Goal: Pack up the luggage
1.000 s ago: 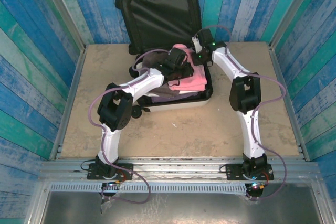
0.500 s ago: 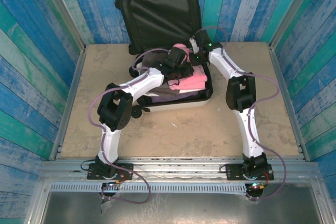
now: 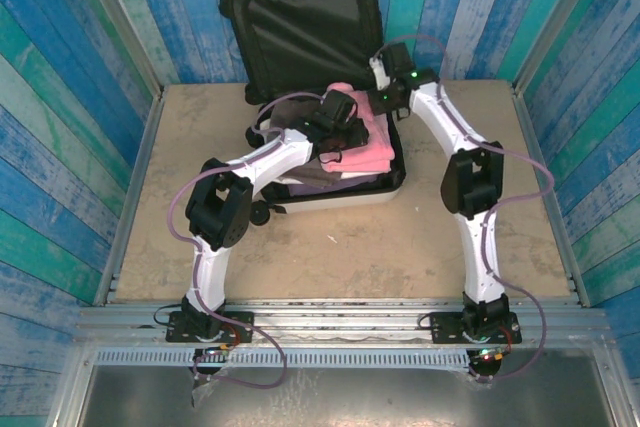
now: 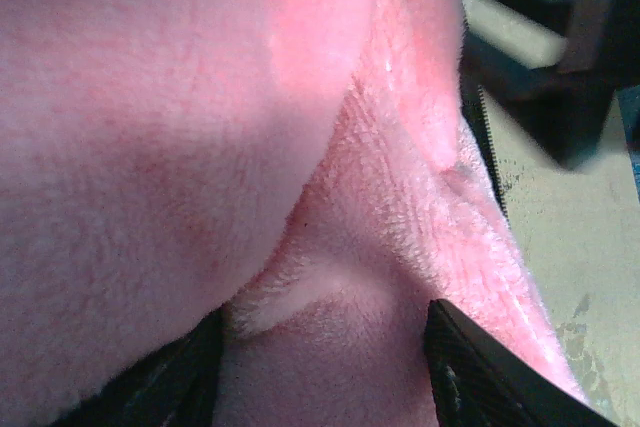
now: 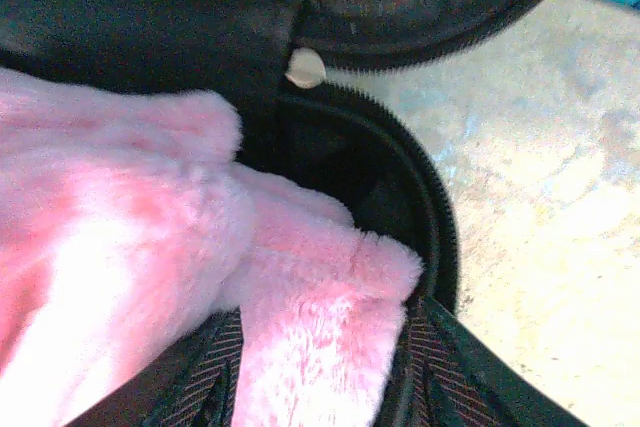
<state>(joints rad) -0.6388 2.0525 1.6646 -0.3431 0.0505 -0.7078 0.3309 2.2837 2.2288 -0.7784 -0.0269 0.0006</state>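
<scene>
The sandy surface is seen below and around both claws. The luggage is laid open on it, directly under the claws, with its lid raised behind them. A pink fleece is packed inside, on top of a grey garment. The left claw is pressed into the fleece, fingers apart with cloth between them; whether it is gripped cannot be told. The right claw is released, its fingers set astride a fleece corner near the zipper rim
</scene>
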